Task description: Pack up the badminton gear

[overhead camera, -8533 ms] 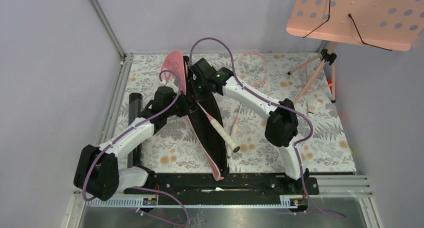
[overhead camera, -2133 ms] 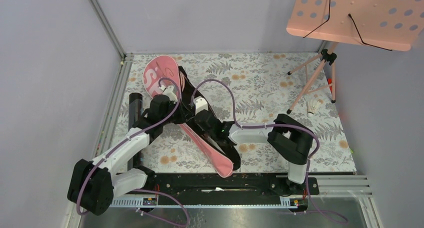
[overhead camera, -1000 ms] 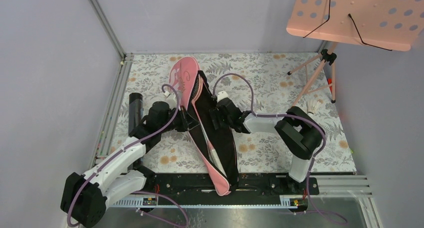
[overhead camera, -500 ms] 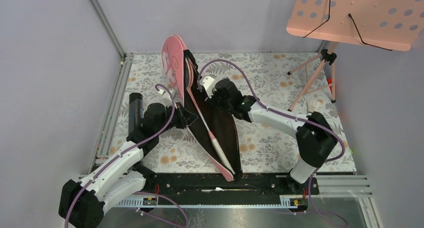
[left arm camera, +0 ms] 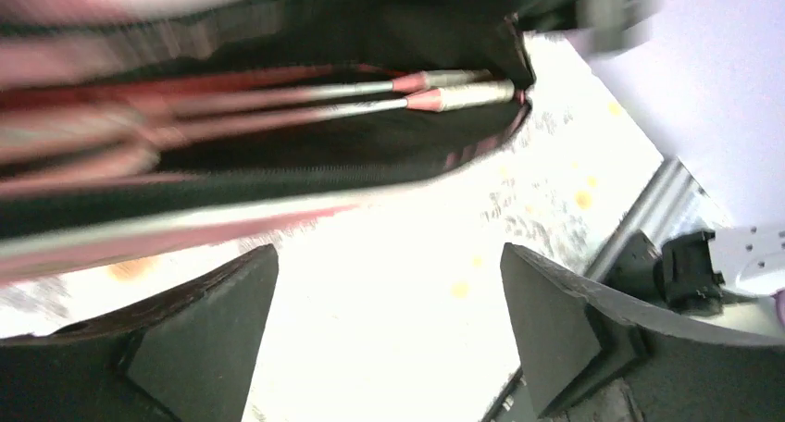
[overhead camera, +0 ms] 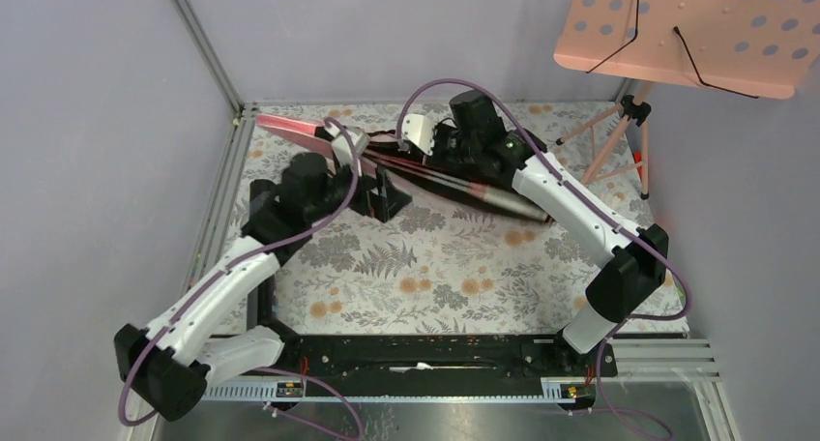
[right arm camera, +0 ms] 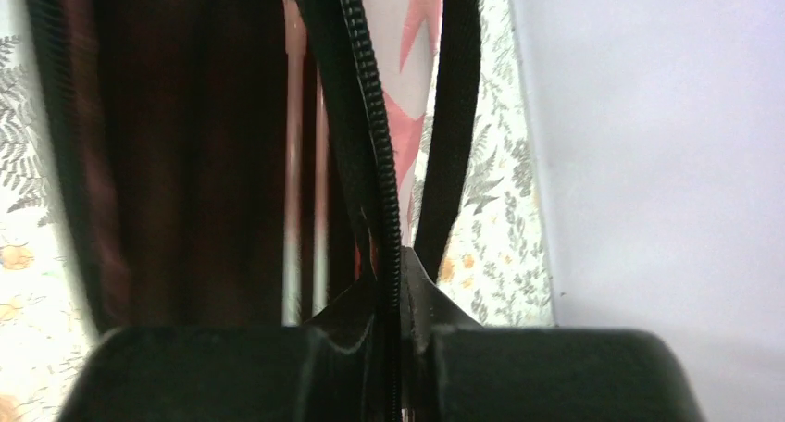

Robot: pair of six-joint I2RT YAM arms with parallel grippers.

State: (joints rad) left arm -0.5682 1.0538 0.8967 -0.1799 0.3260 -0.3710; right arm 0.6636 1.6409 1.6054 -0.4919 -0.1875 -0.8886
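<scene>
Seen from above, the pink racket bag (overhead camera: 493,197) is lying across the far side of the table (overhead camera: 435,277), stretching from 10 o'clock toward 2 o'clock. The right gripper (right arm camera: 400,283) is pinching the bag's black zipper edge (right arm camera: 366,117), its fingers pressed tight together. The left gripper (left arm camera: 387,255) is hovering with fingers spread wide, holding nothing, with the open bag just past its tips at 12 o'clock. Two rackets (left arm camera: 454,93) are lying side by side inside the bag.

White arms (overhead camera: 224,284), black joints (overhead camera: 630,275) (purple cables (overhead camera: 432,82)).
</scene>
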